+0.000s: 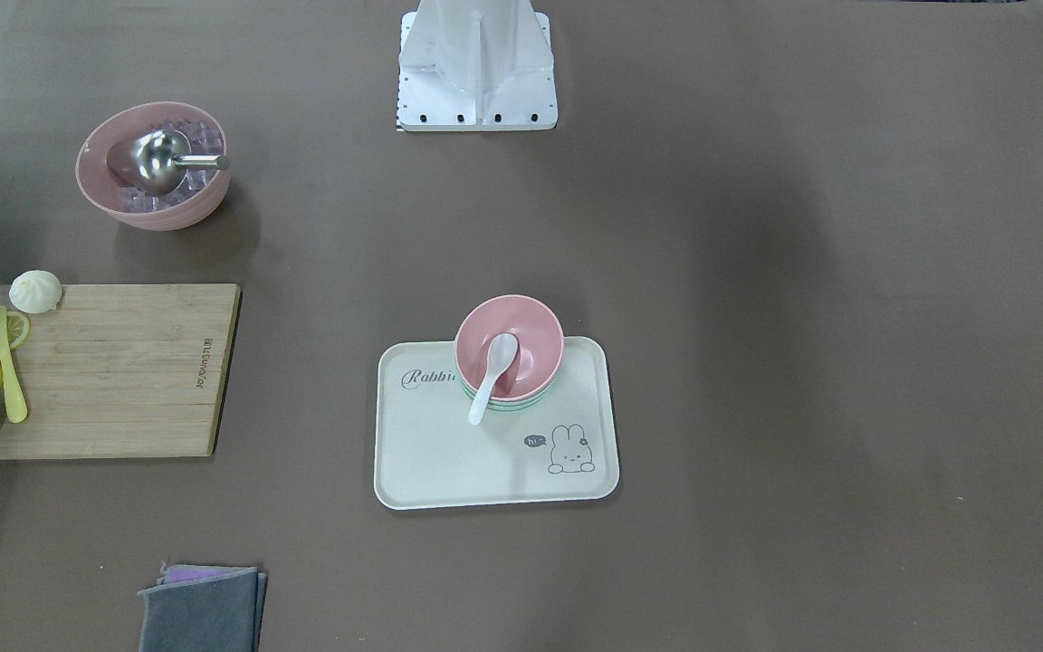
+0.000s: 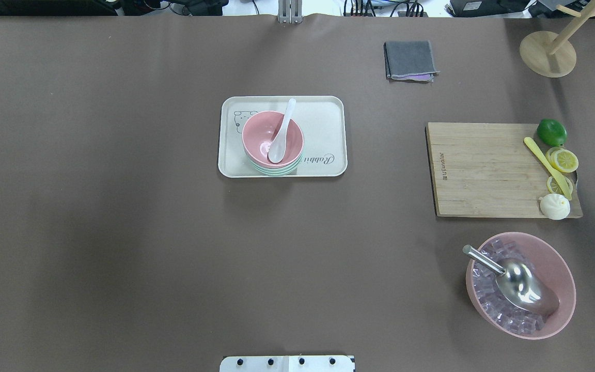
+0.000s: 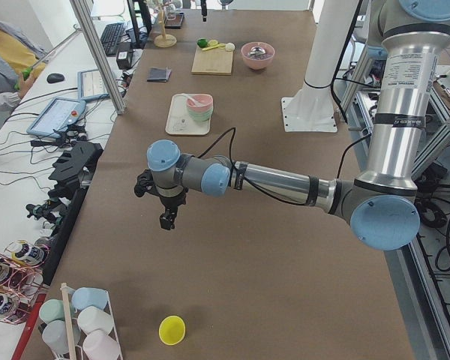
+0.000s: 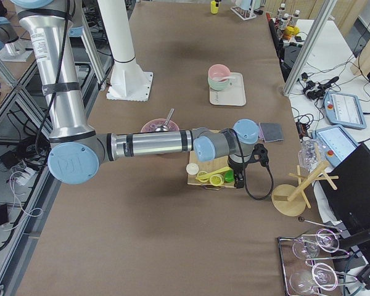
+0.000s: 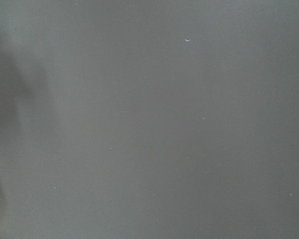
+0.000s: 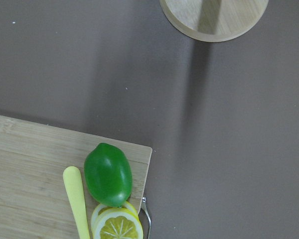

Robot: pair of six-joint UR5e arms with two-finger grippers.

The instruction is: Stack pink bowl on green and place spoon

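Brown bench (image 2: 122, 206) with pink bowl (image 2: 256, 133) seated on green bowls (image 2: 264, 169) on cream tray (image 2: 323, 111), spoon (image 2: 283, 129) leaning inside; light, stiff, probably slippery, best taken by handle or rim; left hand (image 3: 167, 214) and right hand (image 4: 239, 182) far from tray, open or closed impossible to tell.

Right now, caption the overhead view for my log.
Pink bowl nested on green bowls on the tray, spoon resting inside.

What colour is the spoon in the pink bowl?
The spoon is plain white; the front-facing view shows it best.
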